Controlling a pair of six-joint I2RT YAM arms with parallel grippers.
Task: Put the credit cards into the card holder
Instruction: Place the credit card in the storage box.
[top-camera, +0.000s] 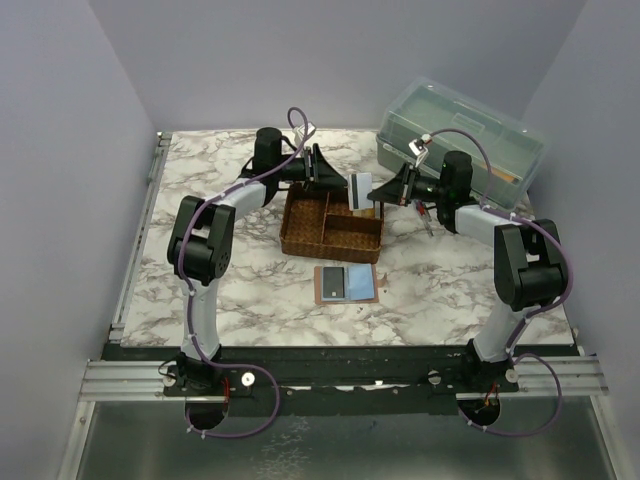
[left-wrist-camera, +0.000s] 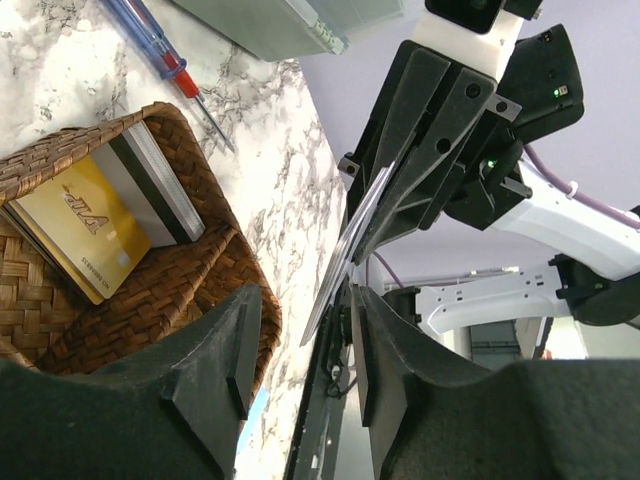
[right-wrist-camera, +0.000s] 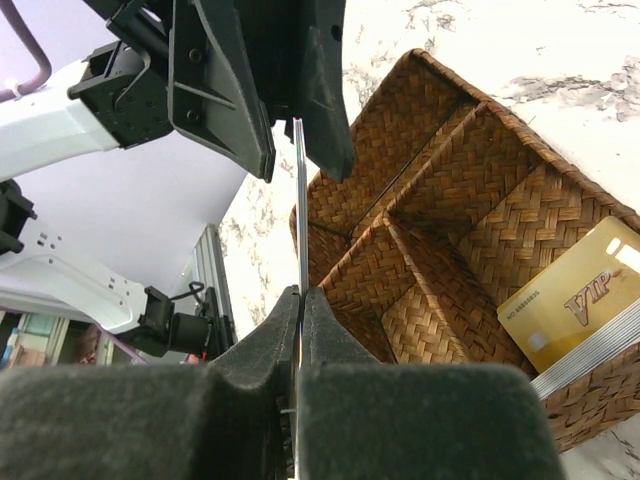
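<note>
Credit card, thin whitish-grey plastic rectangle (right-wrist-camera: 300, 190): pinched edge-on at one end between the fully closed fingers of the right gripper (right-wrist-camera: 300, 300). Held clear of the table, free end pointing straight ahead of those fingertips.

Left gripper (left-wrist-camera: 305, 315): met head-on, just ahead of the right one. Jaws parted, set either side of the card's free end; closer to one black finger (left-wrist-camera: 385, 330) than to the other. Contact not determinable.

Directly below both grippers: brown woven divided tray (right-wrist-camera: 450, 180). In one compartment, below and to one side of the right fingertips: yellow VIP card (right-wrist-camera: 570, 305), with a small stack of grey striped cards (right-wrist-camera: 590, 350) touching it.

Beside the right wrist, on the white marbled tabletop (top-camera: 250, 290): red and blue screwdriver (left-wrist-camera: 165, 55).

Farther off, back toward the arm bases from both grippers: tan-brown leather-like card holder (top-camera: 345, 283), lying open and flat, bluish-grey pockets up, apart from the tray.

Farthest, behind the right gripper: large translucent green lidded box (top-camera: 460, 135).
</note>
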